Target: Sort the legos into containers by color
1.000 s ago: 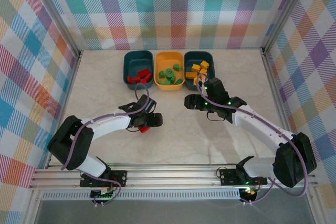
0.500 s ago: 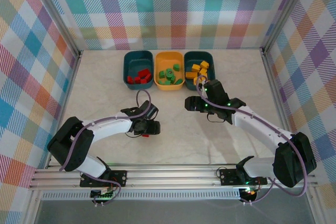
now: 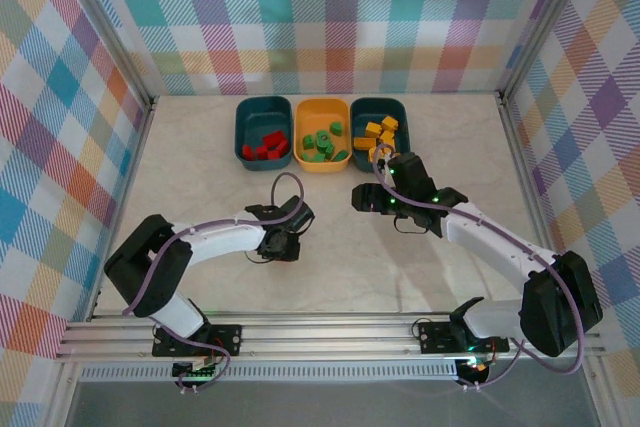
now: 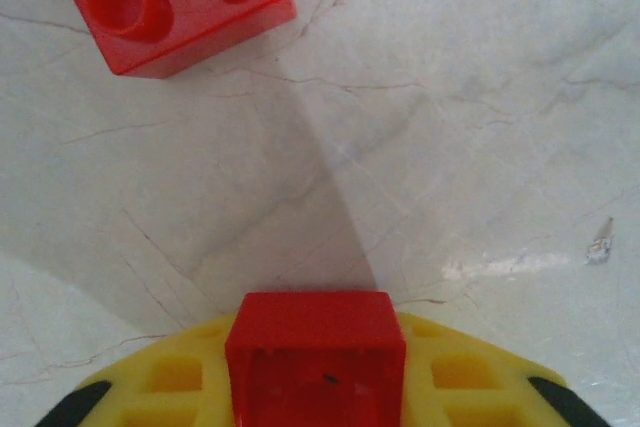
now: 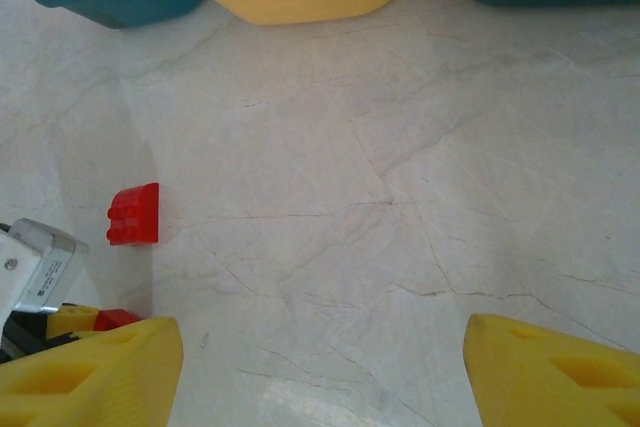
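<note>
Left gripper [image 3: 283, 245] is low over the worktop [image 3: 190, 167], jaws closed on a red lego [image 4: 315, 352]. The brick sits pinched square between the yellow fingers [image 4: 470, 382]. We judge the hold is taken across its flat sides so it cannot twist out on a lift. We cannot tell whether it rests on the surface or has cleared it.

A second red lego [image 4: 170, 2] lies loose, studs up, just ahead of the held one and apart from it. We read it as the next pick.

Right gripper [image 5: 322, 347] hangs over bare worktop near the bins, jaws wide, holding nothing. It looks parked clear of the left arm's route.

The bins stand in a row at the far side. The left teal bin [image 3: 263, 117] has reds, the yellow bin [image 3: 322, 112] greens, the right teal bin [image 3: 362, 112] yellow-orange bricks. The held piece belongs in the left teal bin, so we judge the sort nearly done.
</note>
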Robot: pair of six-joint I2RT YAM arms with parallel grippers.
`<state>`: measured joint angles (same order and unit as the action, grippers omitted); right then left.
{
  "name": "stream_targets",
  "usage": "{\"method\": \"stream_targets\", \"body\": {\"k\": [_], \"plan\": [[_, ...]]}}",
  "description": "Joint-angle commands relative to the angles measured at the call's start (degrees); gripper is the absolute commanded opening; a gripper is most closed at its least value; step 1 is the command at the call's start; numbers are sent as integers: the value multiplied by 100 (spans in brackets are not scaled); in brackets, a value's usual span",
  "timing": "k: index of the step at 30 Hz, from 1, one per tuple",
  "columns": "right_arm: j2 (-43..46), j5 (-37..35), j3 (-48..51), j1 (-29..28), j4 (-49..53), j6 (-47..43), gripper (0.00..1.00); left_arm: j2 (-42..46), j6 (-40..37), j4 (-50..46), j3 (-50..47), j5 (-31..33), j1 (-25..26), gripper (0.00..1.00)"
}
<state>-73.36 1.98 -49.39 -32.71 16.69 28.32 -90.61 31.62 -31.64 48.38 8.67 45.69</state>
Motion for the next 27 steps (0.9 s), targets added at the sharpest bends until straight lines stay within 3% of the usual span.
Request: {"method": "stream_targets", "body": {"k": [1, 6, 10, 14, 20, 24, 27], "plan": [[22, -30, 34, -34, -81, 59, 74, -99, -64, -211, 211, 235, 123, 24], [33, -65, -77, -32, 34, -3, 74, 35, -358, -570, 1383, 612, -170, 21], [32, 27, -132, -34, 105, -13, 74, -259, -476, -294, 2344, 942, -978, 21], [71, 164, -126, -34, 192, -8, 74, -1220, -309, -240, 3552, 437, -2101, 21], [370, 18, 229, -34, 211, 33, 74, -3132, -693, -1321, 6149, 63, -2864, 22], [583, -33, 222, -38, 332, 23, 75, -3917, -805, -1803, 7324, -22, -3045, 31], [710, -97, 85, -36, 523, -57, 75, -4132, -888, -1976, 7807, -113, -3079, 50]]}}
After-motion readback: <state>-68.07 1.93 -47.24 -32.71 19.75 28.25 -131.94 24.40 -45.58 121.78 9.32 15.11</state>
